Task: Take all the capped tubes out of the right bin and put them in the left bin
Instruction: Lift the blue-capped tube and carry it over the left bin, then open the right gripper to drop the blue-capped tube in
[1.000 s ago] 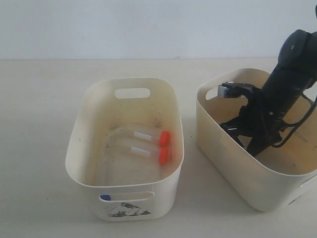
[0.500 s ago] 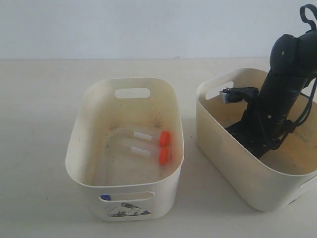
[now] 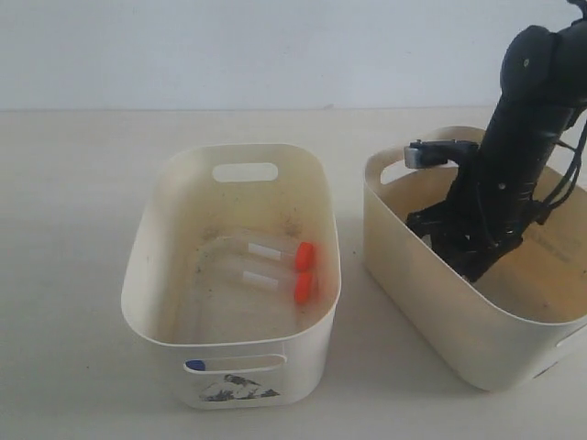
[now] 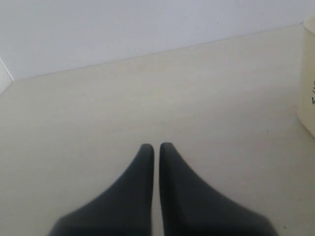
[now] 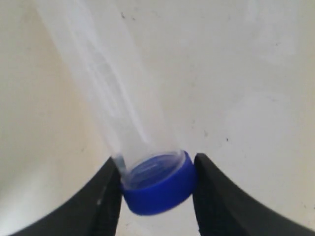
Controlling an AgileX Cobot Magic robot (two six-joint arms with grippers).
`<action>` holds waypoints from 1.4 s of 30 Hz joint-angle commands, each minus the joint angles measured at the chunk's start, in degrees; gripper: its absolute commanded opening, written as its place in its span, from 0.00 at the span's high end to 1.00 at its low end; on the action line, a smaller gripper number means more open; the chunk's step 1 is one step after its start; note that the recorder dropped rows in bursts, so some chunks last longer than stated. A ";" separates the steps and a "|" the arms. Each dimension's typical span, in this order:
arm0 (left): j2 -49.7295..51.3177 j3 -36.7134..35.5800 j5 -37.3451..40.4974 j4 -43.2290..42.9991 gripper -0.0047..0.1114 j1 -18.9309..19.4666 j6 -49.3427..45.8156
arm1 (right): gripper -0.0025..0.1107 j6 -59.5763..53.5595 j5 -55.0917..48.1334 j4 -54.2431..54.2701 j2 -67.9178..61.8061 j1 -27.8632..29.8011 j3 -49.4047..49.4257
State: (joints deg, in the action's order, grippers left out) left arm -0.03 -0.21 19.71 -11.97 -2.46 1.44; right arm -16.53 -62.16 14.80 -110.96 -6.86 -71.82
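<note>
Right hand (image 5: 156, 166) grips blue-capped tube (image 5: 115, 98) (inside right bin (image 3: 408, 266)).

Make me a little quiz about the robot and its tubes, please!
1. True or false: the right pincer is clamped on the cap of the blue-capped tube.
2. How many orange-capped tubes lie in the left bin? A) one B) two C) three
3. Fill in: the left pincer is ___ and holds nothing.
Key: 1 true; 2 B; 3 shut.
</note>
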 commanded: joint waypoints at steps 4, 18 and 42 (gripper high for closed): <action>0.03 0.21 -0.23 0.18 0.92 -0.08 0.54 | 0.98 -0.10 -0.84 -0.38 7.66 -0.14 -0.90; 0.03 0.21 -0.23 0.18 0.92 -0.08 0.54 | 0.98 1.05 -5.17 -1.80 21.64 -0.14 -0.90; 0.03 0.21 -0.23 0.18 0.92 -0.08 0.54 | 0.91 -0.47 7.33 7.16 26.84 -19.71 -0.90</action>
State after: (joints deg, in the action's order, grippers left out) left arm -0.03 -0.21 19.71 -11.97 -2.46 1.44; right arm -16.82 -57.27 21.77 -84.09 -25.53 -72.40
